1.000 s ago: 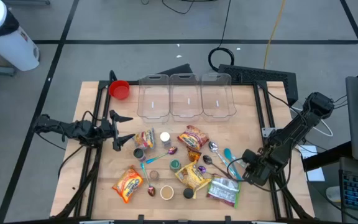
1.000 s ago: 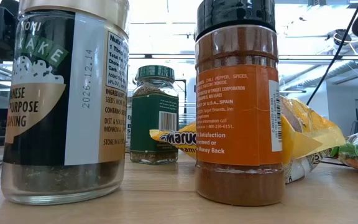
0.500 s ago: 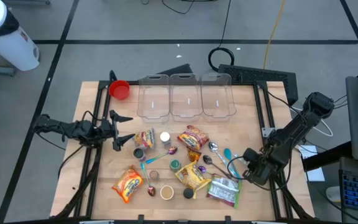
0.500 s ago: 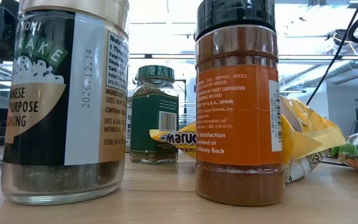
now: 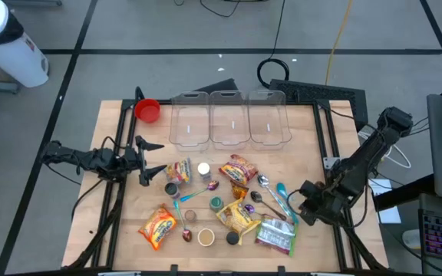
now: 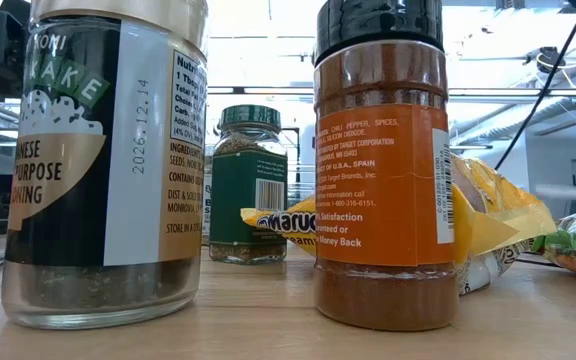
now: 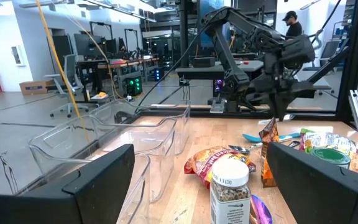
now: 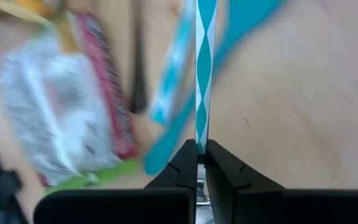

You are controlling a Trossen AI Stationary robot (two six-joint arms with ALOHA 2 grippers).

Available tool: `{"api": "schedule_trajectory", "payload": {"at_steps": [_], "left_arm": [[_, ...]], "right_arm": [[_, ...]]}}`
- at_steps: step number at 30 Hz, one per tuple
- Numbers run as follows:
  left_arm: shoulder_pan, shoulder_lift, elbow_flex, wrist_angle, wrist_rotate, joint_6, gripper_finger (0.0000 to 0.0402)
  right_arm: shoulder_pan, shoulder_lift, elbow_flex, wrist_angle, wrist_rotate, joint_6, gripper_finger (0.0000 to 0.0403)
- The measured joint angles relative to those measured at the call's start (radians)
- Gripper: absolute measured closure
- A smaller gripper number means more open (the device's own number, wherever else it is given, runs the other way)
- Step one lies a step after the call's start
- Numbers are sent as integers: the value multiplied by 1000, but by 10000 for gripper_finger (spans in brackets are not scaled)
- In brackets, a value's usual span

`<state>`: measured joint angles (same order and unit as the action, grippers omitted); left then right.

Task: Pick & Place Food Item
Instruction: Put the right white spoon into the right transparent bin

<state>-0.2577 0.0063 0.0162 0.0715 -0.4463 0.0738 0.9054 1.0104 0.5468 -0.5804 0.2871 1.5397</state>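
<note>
Over the last second the right arm has shifted a little at the right edge of the tabletop [image 5: 121, 230], its elbow swinging back, while the left arm has stayed put. Going left to right: the left gripper [image 5: 146, 162] waits with its fingers spread wide near the left edge, pointing toward a white-capped jar [image 5: 203, 169] and the scattered packets beside it. At the back stand three clear bins [image 5: 229, 119] in a row, with a red cup [image 5: 149, 111] at their left end. In the middle lie an orange snack bag [image 5: 157, 226], a yellow noodle packet [image 5: 239, 217], several small spice jars and a metal spoon [image 5: 262, 184], all crowded close. Further right a green-and-white packet [image 5: 276, 234] lies near the front edge, just beside a teal spoon [image 5: 283, 195]. The right gripper [image 8: 197, 151] is down there and has its fingers pressed together on a thin teal-and-white striped straw-like stick [image 8: 202, 68], pinching it edge-on. That looks like a grasp just made, though what it holds seems more a utensil than food, so I judge the food items are yet to be moved. The clutter around it, the teal spoon and packet especially, could be dragged along on the lift.
</note>
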Motion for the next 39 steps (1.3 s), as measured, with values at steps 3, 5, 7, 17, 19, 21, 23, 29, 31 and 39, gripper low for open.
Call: {"api": "schedule_trajectory", "payload": {"at_steps": [3,5,7,17,19,21,23,29,31,39], "left_arm": [[0,0,0,0,0,0,27],[0,0,0,0,0,0,27],[0,0,0,0,0,0,27],[0,0,0,0,0,0,27],[0,0,0,0,0,0,27],[0,0,0,0,0,0,27],[0,0,0,0,0,0,27],[0,0,0,0,0,0,27],[0,0,0,0,0,0,27],[0,0,0,0,0,0,27]], "right_arm": [[0,-31,1,53,72,-57,399],[-2,-44,1,91,126,-105,400],[-9,-53,1,145,187,-166,400],[-141,-54,2,456,388,-613,400],[-179,-54,2,521,398,-716,398],[-223,-54,2,580,397,-810,398],[-269,-47,2,642,397,-895,397],[-418,-10,2,835,393,-1108,396],[-467,5,2,900,392,-1163,395],[-667,18,3,1049,392,-1365,395]]}}
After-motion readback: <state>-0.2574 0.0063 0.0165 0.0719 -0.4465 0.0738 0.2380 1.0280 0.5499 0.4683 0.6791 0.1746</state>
